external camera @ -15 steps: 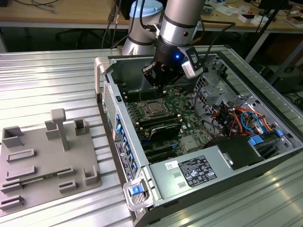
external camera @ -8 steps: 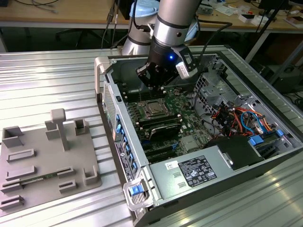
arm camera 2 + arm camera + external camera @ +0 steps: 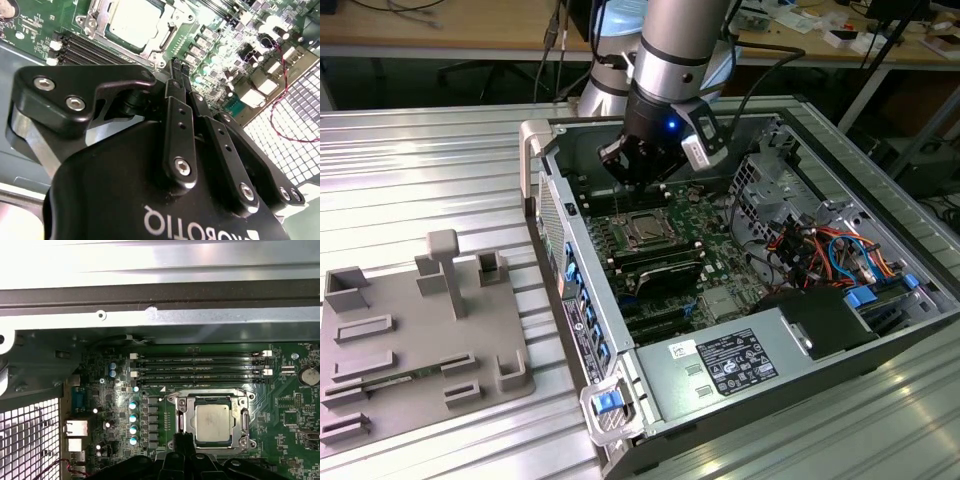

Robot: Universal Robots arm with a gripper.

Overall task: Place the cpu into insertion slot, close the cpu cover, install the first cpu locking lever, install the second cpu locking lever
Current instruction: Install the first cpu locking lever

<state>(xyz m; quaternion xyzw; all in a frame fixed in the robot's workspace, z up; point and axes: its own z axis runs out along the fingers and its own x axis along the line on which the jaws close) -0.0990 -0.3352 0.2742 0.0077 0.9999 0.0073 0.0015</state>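
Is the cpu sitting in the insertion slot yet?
Yes, in the first wrist view the cpu lies flat inside the insertion slot, with metal rim on all sides.

Smooth silver-grey arm (image 3: pixel 675 35), round as a pipe, and it ends in a black wrist (image 3: pixel 655 110) with a tiny blue light (image 3: pixel 672 126) glowing. The gripper (image 3: pixel 177 66): matte black, slim linkage bars (image 3: pixel 180 130), shiny hex screws (image 3: pixel 181 166), white lettering (image 3: pixel 200 222) across its body, near those screws.

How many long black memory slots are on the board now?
About 8 long black memory slots, parallel in two banks on either side of the silvery square cpu. Some are hidden in the first wrist view.
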